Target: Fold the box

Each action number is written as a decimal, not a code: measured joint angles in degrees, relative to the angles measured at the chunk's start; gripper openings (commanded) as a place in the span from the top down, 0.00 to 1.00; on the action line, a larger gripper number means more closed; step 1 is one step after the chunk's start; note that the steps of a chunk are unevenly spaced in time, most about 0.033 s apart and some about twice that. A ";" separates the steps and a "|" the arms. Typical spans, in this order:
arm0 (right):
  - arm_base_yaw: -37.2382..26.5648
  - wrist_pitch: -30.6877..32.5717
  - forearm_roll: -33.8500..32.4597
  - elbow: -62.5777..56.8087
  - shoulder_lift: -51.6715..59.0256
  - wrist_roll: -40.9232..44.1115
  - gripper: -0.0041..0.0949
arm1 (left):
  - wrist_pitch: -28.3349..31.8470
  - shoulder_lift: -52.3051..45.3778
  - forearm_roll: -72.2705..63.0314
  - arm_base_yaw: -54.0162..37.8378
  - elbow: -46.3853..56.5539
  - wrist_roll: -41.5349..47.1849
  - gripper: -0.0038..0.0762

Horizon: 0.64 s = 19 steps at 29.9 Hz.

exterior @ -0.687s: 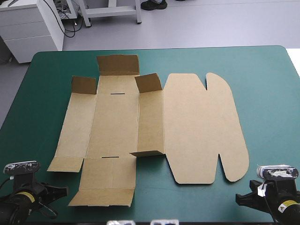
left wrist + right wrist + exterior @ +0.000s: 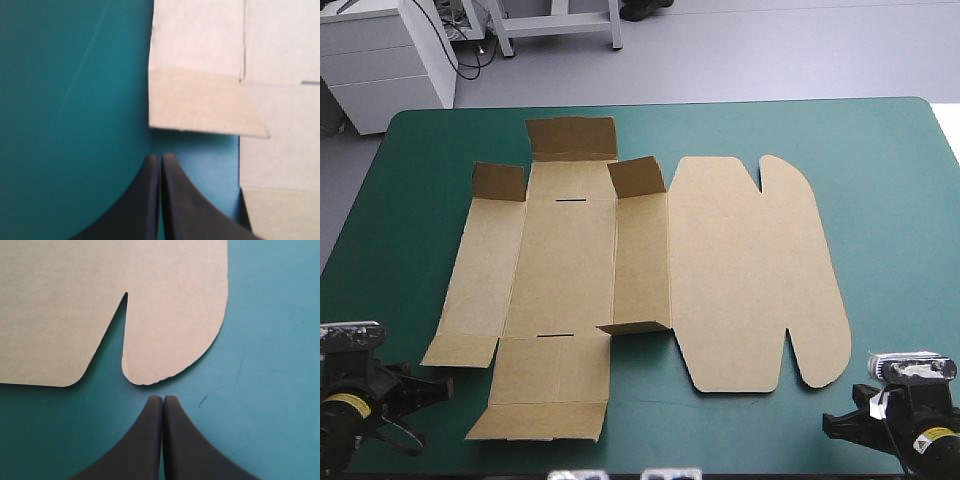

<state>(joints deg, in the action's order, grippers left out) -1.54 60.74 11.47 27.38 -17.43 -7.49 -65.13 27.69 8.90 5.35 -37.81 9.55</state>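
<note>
Box (image 2: 740, 270) lies unfolded on teal-green cover (image 2: 885, 200), far flaps (image 2: 571, 138) raised.

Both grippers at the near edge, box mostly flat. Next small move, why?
Probably open the left gripper and ease it forward to the near-left corner flap of the box, just ahead of it. Both it and the right gripper are shut, clear of the board, and that left side wall lies flat.
</note>
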 measured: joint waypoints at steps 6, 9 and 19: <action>0.00 -0.06 0.00 0.00 0.00 0.00 0.97 | -1.08 6.80 -0.01 0.00 -15.46 -2.02 0.96; 0.00 -0.06 0.00 0.00 0.00 0.00 0.97 | -1.14 13.14 -0.01 0.00 -21.18 -2.96 0.96; 0.00 -0.06 0.00 0.00 0.00 0.00 0.97 | 5.53 34.64 0.92 -0.07 -28.27 -6.32 0.96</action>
<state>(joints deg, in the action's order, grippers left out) -1.54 60.68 11.47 27.38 -17.43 -7.49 -59.60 62.33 9.82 5.28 -66.08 3.23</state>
